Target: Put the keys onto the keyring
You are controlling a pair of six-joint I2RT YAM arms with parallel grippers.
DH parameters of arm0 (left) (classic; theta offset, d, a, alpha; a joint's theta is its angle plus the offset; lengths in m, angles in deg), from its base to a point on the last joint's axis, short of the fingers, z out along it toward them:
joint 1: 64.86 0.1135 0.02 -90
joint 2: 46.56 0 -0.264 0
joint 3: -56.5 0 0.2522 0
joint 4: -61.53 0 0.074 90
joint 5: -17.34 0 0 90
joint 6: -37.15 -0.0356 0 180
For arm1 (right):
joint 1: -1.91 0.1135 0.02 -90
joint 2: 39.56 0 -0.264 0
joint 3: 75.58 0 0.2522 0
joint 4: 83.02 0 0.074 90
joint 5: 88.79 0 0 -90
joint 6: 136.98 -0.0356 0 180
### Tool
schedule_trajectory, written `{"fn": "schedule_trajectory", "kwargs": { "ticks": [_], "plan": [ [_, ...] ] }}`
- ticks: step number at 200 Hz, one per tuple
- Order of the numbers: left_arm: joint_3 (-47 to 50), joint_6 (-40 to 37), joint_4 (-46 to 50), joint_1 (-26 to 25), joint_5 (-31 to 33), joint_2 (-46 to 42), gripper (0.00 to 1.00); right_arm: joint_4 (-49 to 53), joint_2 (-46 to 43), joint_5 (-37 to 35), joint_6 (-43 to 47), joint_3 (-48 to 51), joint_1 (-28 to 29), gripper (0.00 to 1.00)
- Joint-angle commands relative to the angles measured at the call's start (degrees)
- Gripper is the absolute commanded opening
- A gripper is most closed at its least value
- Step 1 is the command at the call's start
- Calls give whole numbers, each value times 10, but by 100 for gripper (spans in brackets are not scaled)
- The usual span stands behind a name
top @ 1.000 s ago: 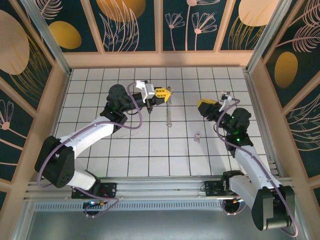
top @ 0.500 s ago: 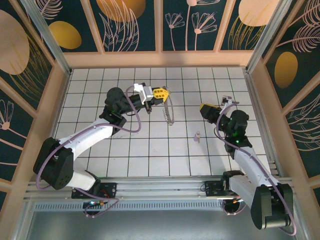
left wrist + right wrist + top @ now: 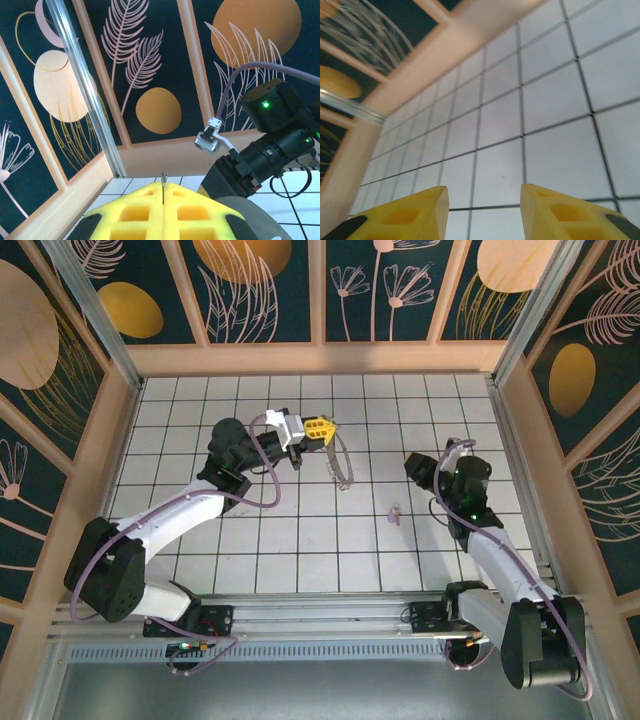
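The key (image 3: pixel 395 512) lies alone on the desk (image 3: pixel 300 540), a little nearer than the right tool (image 3: pixel 414 464) and just to its left, touching nothing. That tool has drawn back from the far side and swung down toward the tiles over the last second. Its yellow tips, plain from above a moment ago, are now tucked under the dark wrist. In its own camera the fingers (image 3: pixel 400 215) stand spread with only bare tiles between them, so it holds nothing and the key is not yet in its sights.

Farther off, the ring (image 3: pixel 342 466) hangs below and to the right of the left tool (image 3: pixel 322 427), which is pressed together on the ring's top edge. The wrist view shows the thin wire (image 3: pixel 163 181) caught in the seam between the yellow pads. This tool has eased slightly leftward, and the ring, edge-on before, now hangs at a slant.

The shift suggests the right arm is turning from the ring to fetch the key, while the left keeps the ring raised. Threading has not begun.
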State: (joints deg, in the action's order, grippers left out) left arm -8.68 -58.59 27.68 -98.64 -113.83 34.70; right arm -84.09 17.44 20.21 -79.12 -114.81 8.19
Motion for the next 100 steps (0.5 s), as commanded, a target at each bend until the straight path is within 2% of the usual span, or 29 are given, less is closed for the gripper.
{"fn": "schedule_trajectory", "kwargs": {
  "ticks": [1, 46, 100],
  "plan": [
    [17, 16, -45, -3, 13, -21, 0, 89, 17, -49, -13, -25, -4, 42],
    [43, 40, -57, -3, 21, -28, 0, 128, 51, -74, -15, -12, 8, 40],
    [61, 55, -75, -3, 21, -32, 0, 150, 115, -151, -61, -18, 77, 38]
  ]
}}
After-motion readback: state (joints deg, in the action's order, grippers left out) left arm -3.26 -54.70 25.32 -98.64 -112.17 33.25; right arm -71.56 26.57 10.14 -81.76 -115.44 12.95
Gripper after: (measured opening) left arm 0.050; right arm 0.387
